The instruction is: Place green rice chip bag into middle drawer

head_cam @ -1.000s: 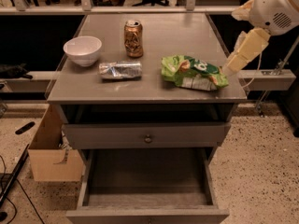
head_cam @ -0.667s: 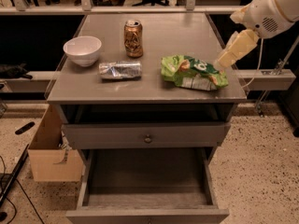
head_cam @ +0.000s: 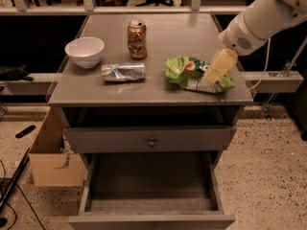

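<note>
Arm [head_cam: 268, 13]: one, white, thick-cased; enters at the upper right corner and slants down to the left. Wrist [head_cam: 240, 37]: rounded white housing with a small perforated grille. Pincer [head_cam: 213, 73]: pale yellow, angled down and leftward from the wrist, low over the right side of the desk [head_cam: 144, 92].

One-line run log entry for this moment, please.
gripper: at green rice chip bag | bag: lying on cabinet top | middle drawer: open, bag not inside

cabinet top [head_cam: 192, 37]; bowl [head_cam: 85, 51]; upright can [head_cam: 137, 40]; crushed can [head_cam: 123, 72]; green rice chip bag [head_cam: 182, 71]; gripper [head_cam: 211, 78] over bag
</note>
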Tool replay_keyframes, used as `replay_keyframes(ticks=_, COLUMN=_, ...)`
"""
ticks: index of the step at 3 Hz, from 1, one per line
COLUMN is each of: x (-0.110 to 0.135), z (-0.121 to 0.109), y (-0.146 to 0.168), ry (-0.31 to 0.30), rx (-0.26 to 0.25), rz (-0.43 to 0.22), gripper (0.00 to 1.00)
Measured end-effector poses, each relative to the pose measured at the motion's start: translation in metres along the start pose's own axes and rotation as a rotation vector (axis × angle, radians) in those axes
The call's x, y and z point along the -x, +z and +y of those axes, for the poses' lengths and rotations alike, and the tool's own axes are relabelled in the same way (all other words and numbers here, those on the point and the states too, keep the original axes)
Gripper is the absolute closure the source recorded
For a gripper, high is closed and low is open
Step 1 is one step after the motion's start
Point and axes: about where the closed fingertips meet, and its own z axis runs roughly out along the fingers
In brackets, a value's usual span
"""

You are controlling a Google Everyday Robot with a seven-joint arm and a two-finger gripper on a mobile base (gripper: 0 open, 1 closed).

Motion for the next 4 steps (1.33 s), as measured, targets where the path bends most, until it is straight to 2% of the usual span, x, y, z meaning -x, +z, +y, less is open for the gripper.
replay_keyframes(ticks=1, x=-0.007, z=0.003, y=0.029, ry=-0.010, rx=0.027, rz=0.074, gripper=0.00)
replay_keyframes(ticks=2, x=-0.015, z=-0.008, y=0.043, ry=-0.011, rx=0.025, rz=0.121, gripper=0.00)
replay_keyframes(ticks=3, x=-0.016, z=-0.009, y=0.044, ry=-0.011, rx=0.023, rz=0.128, gripper=0.14)
replay_keyframes(ticks=4, x=-0.016, z=-0.009, y=0.044, ry=-0.011, rx=0.023, rz=0.128, gripper=0.38)
